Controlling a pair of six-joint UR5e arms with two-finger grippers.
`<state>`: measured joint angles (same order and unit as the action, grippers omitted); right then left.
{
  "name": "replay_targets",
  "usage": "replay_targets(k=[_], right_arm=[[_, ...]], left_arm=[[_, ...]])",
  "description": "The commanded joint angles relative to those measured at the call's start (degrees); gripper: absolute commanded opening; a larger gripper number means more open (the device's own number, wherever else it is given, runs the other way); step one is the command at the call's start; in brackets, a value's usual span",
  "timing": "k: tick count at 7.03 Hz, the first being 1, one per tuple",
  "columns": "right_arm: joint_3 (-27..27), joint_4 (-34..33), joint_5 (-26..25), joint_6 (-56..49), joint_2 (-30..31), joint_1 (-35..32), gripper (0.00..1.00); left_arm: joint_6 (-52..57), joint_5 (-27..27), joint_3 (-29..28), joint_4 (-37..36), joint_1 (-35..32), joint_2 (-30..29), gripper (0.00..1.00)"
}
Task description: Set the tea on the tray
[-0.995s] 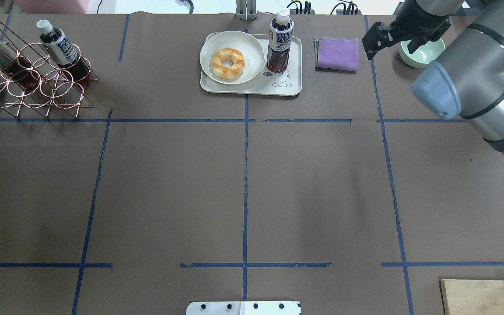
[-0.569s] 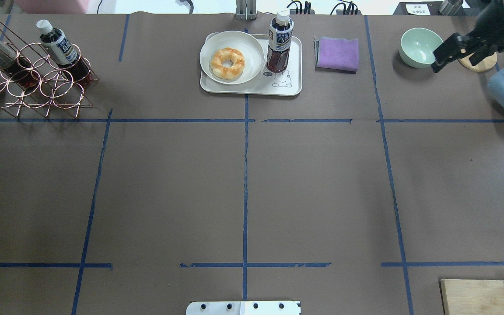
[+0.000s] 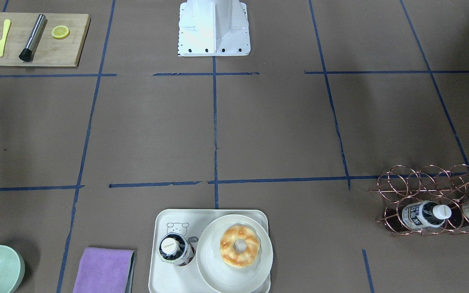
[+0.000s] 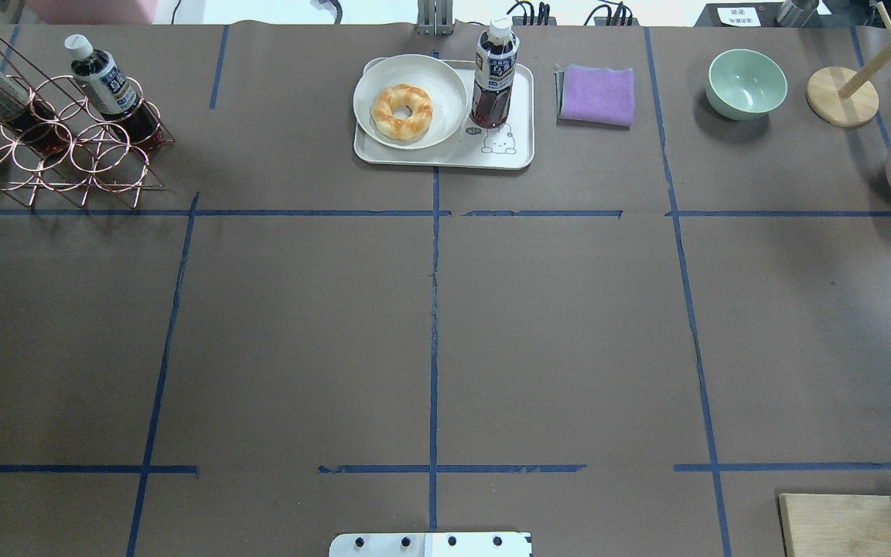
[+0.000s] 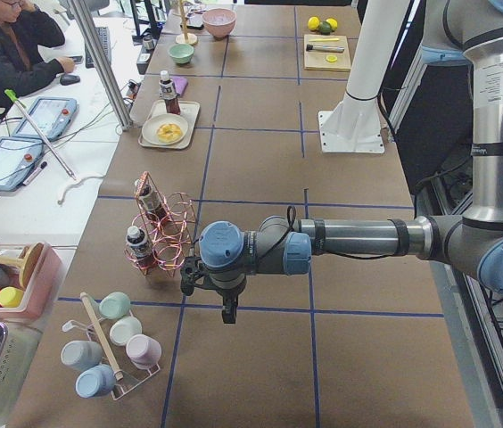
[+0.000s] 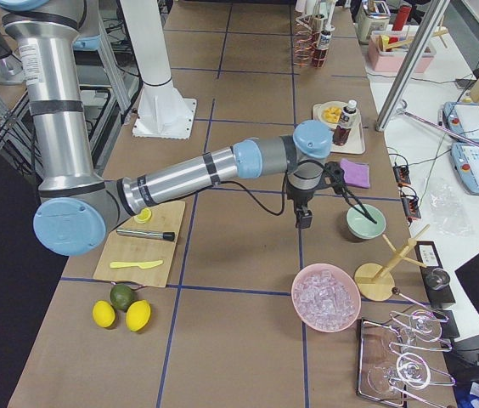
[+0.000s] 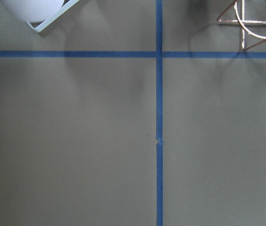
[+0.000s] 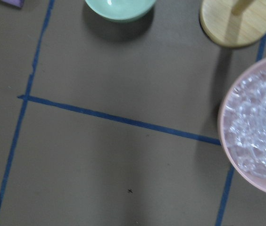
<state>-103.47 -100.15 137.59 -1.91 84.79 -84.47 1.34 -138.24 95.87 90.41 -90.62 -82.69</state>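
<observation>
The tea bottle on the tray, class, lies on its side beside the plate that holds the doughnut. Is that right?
Not quite. The tea bottle stands upright, not on its side, with its white cap on top. It is on the tray, beside the plate that holds the doughnut. The overhead exterior view shows this.

Tea (image 4: 494, 76) upright (white-capped), on cream tray (image 4: 445, 157), beside bear drawing

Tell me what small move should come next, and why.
Probably none beyond parking the arms. The tea bottle stands upright on the tray beside the plate, and neither gripper is near it: the right gripper hangs by the green bowl, the left gripper by the wire rack.
</observation>
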Motion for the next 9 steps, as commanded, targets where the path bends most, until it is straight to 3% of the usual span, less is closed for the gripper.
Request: replay_targets(k=[1,2,5,7,9], right_arm=[[2.4,0.1,1.2,-2.2,7.1,-4.6,1.0],[5.7,1.1,1.2,-2.0,7.3,-4.8,1.0],[9.1,3.2,2.1,-2.1,7.2,-7.3,1.0],[13.9,14.9,5.0,-1.6,10.3,-8.7,1.0],[15.0,16.5,4.9,-1.3,9.7,-9.6,1.0]], left_arm=[[-0.1,-0.1,0.4,0.1,0.0,0.5,1.0],[-0.1,-0.1,0.4,0.3,-0.1,0.5,1.0],[-0.1,-0.1,0.5,0.6,0.0,0.5,1.0],[-0.1,-0.1,0.5,0.6,0.0,0.4,1.0],[-0.2,-0.1,0.7,0.5,0.0,0.4,1.0]])
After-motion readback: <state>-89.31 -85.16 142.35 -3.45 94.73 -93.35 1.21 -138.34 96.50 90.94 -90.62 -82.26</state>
